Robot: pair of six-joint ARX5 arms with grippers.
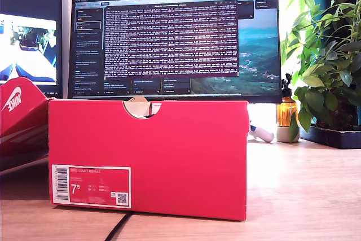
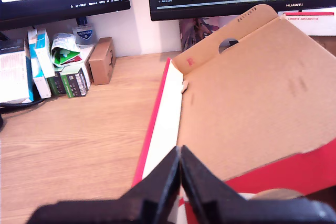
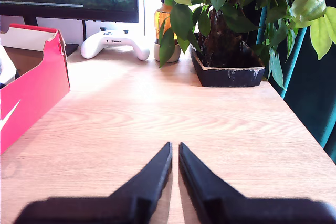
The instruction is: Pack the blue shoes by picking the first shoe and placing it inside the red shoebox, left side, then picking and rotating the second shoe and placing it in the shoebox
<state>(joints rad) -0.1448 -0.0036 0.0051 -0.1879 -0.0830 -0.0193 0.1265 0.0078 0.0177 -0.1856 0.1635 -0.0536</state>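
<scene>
The red shoebox (image 1: 148, 159) stands near the front of the desk in the exterior view, its label and notch facing the camera. My first gripper (image 2: 180, 161) is shut with nothing in it, above the shoebox's red edge (image 2: 152, 129) and brown cardboard inside (image 2: 252, 103). My second gripper (image 3: 175, 153) is shut and empty, low over bare wood, with the swoosh-marked side of the shoebox (image 3: 31, 93) apart from it. The blue shoes show only in part, inside the shoebox. Neither gripper appears in the exterior view.
The red lid (image 1: 20, 119) with a white swoosh leans at the exterior view's left. Two monitors (image 1: 175, 38) stand behind. A white game controller (image 3: 113, 43), an amber bottle (image 1: 286, 111) and a potted plant (image 3: 228, 69) are at the exterior view's right. Small cartons (image 2: 58, 66) stand below a monitor.
</scene>
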